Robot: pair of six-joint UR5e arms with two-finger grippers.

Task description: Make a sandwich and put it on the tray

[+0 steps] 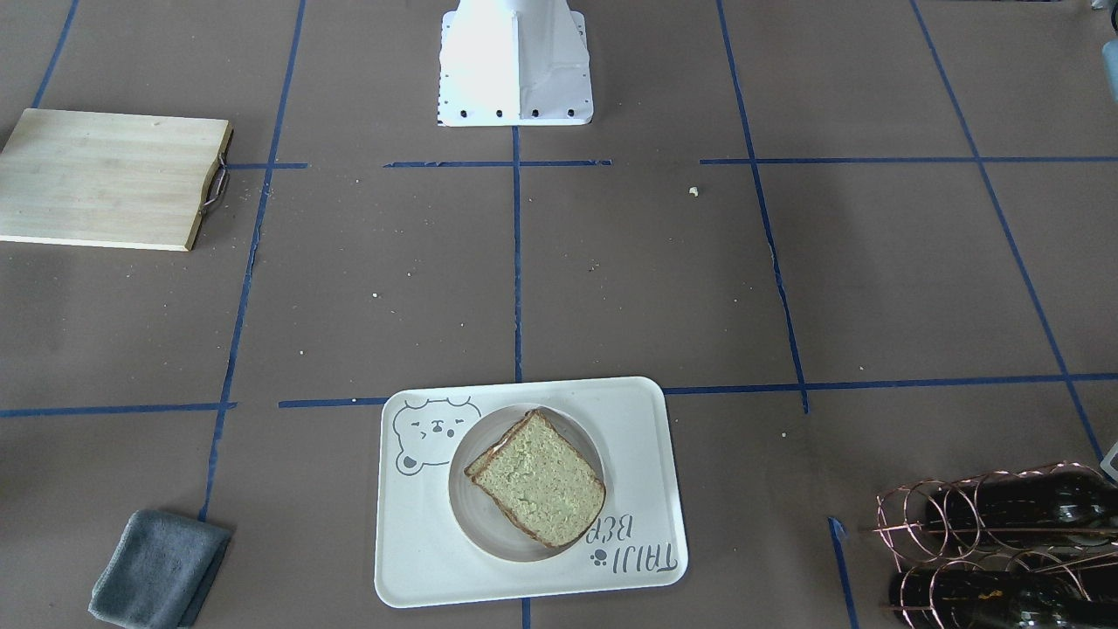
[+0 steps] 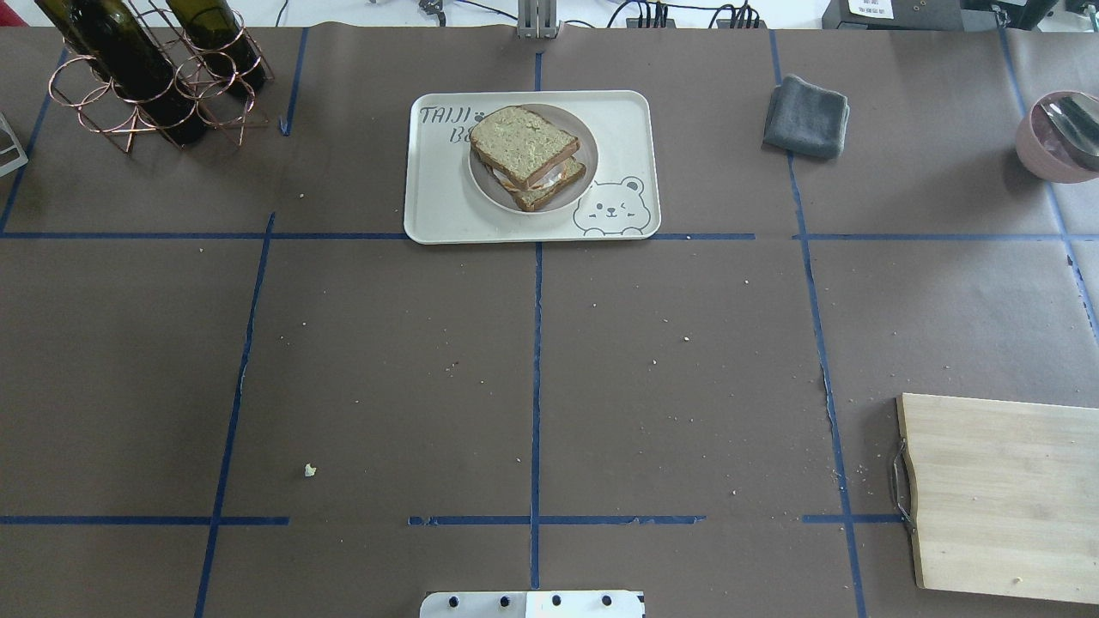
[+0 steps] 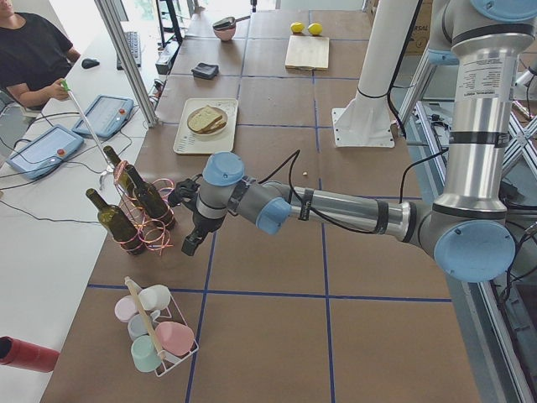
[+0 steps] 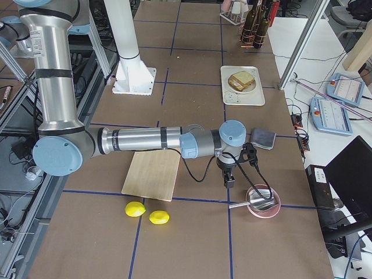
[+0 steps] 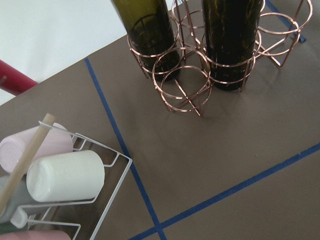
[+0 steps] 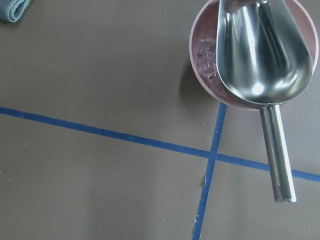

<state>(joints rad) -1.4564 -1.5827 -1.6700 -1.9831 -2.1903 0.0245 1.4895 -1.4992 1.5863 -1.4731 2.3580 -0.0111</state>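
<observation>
The sandwich (image 2: 525,154), two greenish-tan slices with dark crust and a bit of white egg at the edge, lies on a small round plate (image 2: 489,184) on the cream bear tray (image 2: 438,206). It also shows in the front view (image 1: 537,476) on the tray (image 1: 419,559). My left gripper (image 3: 191,243) hangs next to the wine bottle rack, far from the tray. My right gripper (image 4: 230,182) hangs over the table next to the pink bowl. Both show only in the side views, and they are open.
A wooden cutting board (image 2: 1000,498) lies at the near right. A grey cloth (image 2: 805,116) and a pink bowl with a metal scoop (image 2: 1060,137) are far right. A copper bottle rack (image 2: 146,69) stands far left, a wire cup rack (image 5: 65,175) beside it.
</observation>
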